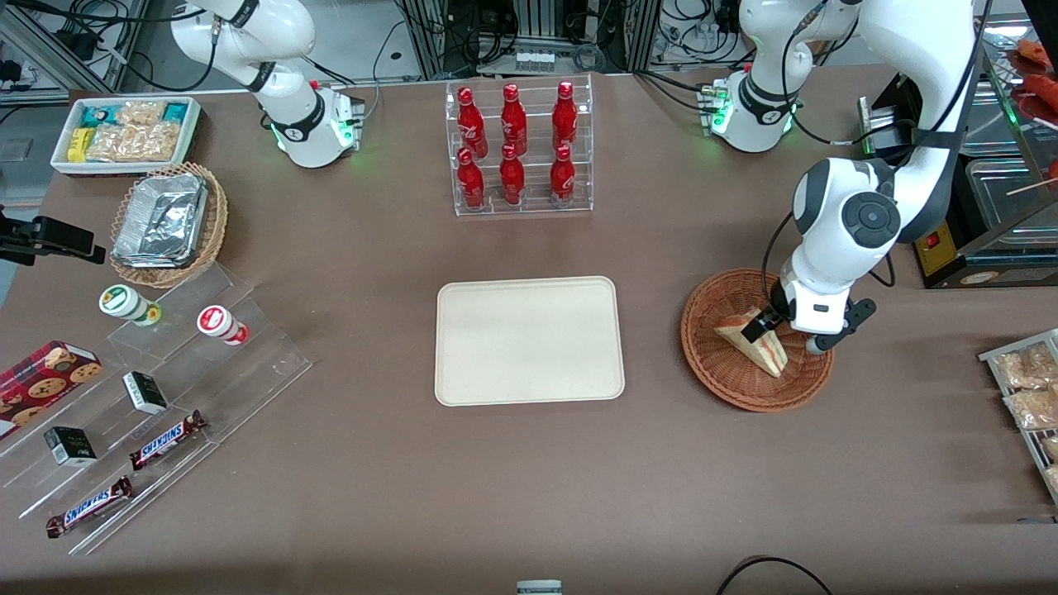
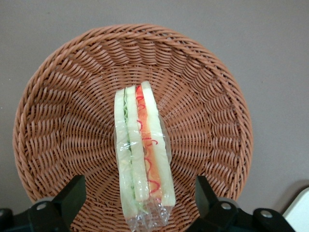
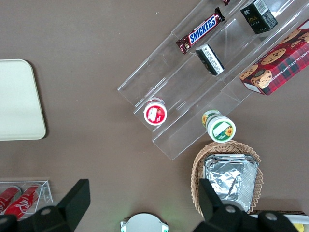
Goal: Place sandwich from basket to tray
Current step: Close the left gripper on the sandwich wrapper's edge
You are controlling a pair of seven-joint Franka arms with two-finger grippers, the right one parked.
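- The sandwich [image 1: 756,340] is one triangular wedge of white bread, wrapped in clear crinkled film. Its cut edge shows a green layer and an orange-red layer between pale slices [image 2: 142,159].
- It lies inside the basket [image 1: 727,380], which is round, shallow and woven from reddish-brown wicker with a ribbed, spiralling weave [image 2: 63,111].
- The pincer [image 1: 764,325] hangs low over the basket, its two dark fingers [image 2: 72,195] spread wide on either side of the sandwich, not touching it.
- The tray [image 1: 529,340] is one flat cream rectangle with rounded corners and a low rim. It has a matte look and sits on the brown surface [image 1: 529,496] beside the basket, toward the parked arm's end.
- A clear plastic rack [image 1: 521,149] farther from the front camera than the tray holds six red bottles in two rows of three.
- Toward the parked arm's end sits a lighter tan wicker basket [image 1: 211,231] holding crinkled foil containers [image 1: 161,219].
- Near it, a white bin [image 1: 124,132] holds snack packets.
- A clear stepped stand [image 1: 248,347] carries two small round tubs, two small dark boxes and two chocolate bars [image 1: 165,438].
- A red box of biscuits [image 1: 41,376] lies just beside it.
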